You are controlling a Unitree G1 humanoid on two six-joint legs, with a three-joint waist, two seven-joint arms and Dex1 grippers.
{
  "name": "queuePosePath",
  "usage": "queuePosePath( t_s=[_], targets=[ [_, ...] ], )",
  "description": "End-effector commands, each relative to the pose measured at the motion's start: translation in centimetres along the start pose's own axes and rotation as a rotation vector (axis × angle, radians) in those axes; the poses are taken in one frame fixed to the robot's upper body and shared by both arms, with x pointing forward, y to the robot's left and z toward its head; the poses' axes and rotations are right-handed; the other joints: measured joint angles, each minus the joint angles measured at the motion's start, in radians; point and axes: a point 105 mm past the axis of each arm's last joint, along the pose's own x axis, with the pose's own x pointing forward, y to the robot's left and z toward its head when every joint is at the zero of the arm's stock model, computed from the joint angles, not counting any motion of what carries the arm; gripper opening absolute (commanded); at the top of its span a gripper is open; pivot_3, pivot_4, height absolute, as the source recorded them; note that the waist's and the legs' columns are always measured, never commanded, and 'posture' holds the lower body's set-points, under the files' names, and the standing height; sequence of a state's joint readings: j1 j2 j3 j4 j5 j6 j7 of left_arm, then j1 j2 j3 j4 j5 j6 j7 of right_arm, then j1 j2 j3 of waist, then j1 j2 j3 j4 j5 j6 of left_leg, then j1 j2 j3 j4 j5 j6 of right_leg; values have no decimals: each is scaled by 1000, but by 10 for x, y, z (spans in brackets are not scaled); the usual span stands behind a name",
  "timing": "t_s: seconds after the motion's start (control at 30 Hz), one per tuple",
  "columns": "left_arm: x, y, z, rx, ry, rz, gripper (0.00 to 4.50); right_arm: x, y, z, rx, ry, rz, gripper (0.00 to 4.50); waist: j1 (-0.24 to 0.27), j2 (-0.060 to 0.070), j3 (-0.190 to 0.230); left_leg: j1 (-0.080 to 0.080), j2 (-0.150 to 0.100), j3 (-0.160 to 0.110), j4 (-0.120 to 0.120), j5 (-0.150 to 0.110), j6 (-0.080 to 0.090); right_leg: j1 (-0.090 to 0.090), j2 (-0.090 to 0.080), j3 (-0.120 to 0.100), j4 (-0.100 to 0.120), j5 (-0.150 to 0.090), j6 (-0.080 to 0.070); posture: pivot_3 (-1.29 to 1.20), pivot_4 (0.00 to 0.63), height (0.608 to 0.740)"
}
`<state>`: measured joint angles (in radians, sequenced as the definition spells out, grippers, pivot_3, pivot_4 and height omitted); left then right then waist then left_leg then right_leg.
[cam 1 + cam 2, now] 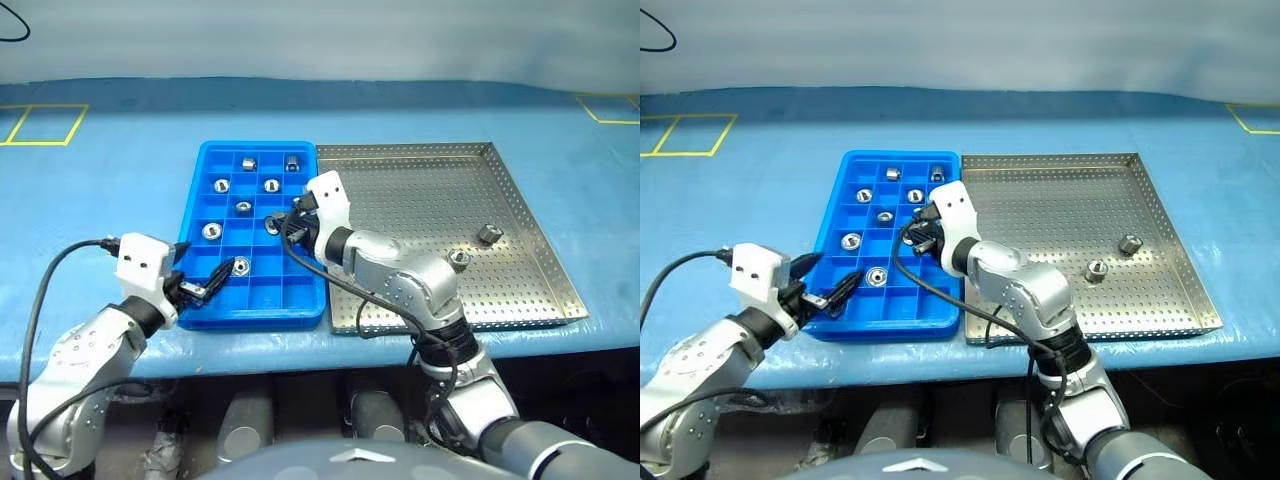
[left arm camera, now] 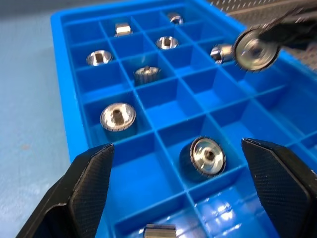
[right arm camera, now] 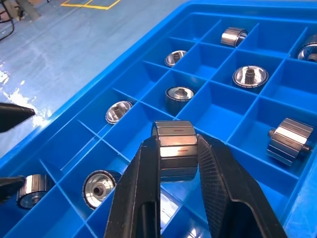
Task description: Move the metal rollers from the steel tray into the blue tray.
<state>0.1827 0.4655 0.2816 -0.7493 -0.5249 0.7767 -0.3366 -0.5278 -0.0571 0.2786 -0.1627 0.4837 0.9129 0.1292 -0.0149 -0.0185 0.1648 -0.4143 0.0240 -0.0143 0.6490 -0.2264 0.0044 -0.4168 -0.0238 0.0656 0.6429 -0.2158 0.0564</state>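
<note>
The blue tray [image 1: 262, 300] lies left of the steel tray [image 1: 420, 200], and several of its compartments hold metal rollers [image 1: 243, 207]. Two rollers [image 1: 489, 233] [image 1: 459, 258] lie on the steel tray's perforated floor near its right side. My right gripper [image 3: 174, 148] hangs over the blue tray's right half, shut on a shiny roller [image 3: 173, 144] above a compartment. At the tray's near left corner my left gripper [image 2: 181, 188] stands open, with nothing between its fingers. A roller [image 2: 208, 156] sits in the compartment just beyond them.
Both trays rest on a blue cloth-covered table [image 1: 120, 200] close to its front edge. Yellow tape outlines [image 1: 45, 125] mark the cloth at the far left and far right. Black cables [image 1: 320, 270] hang from both wrists.
</note>
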Motion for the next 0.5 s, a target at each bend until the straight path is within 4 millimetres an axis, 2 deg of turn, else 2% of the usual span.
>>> queuePosePath(
  t_s=[0.03, 0.1, 0.23, 0.37, 0.47, 0.5],
  targets=[
    [-1, -5, 17, 21, -87, -7, 4466, 6, 5, 12, -16, -54, 26, 703, -2, 0, 0, 0, 0, 0, 0, 0, 0, 0, 0, 0, 0, 0, 0, 62, 150, 740],
    [1, -8, 18, 12, -96, -18, 4466, 14, 2, 7, -9, -37, 18, 703, -5, 0, 0, 0, 0, 0, 0, 0, 0, 0, 0, 0, 0, 0, 0, 66, 150, 740],
    [5, -15, 17, 0, -104, -48, 4500, 21, -3, -1, 16, -16, 10, 2108, -7, 0, 0, 0, -1, 0, 0, 0, 0, 0, 0, 0, 0, 0, 0, 58, 150, 740],
    [10, -20, 17, -16, -110, -69, 4500, 24, -2, 0, 35, -24, 21, 3379, -7, 0, 0, 0, -1, -1, 0, 0, 0, 0, 0, 0, 0, 0, 0, 50, 150, 740],
    [15, -27, 23, -14, -137, -104, 4500, 11, -15, 24, 15, -118, -56, 4384, -6, 0, 0, 0, -1, -1, 0, 0, 0, 0, 0, 0, 0, 0, 0, 32, 150, 740],
    [18, -29, 26, -16, -151, -113, 4500, 2, -27, 34, -16, -161, -138, 4479, -5, 0, 0, 0, -1, -1, 0, 0, 0, 0, 0, 0, 1, 0, 0, 25, 150, 740]
  ],
)
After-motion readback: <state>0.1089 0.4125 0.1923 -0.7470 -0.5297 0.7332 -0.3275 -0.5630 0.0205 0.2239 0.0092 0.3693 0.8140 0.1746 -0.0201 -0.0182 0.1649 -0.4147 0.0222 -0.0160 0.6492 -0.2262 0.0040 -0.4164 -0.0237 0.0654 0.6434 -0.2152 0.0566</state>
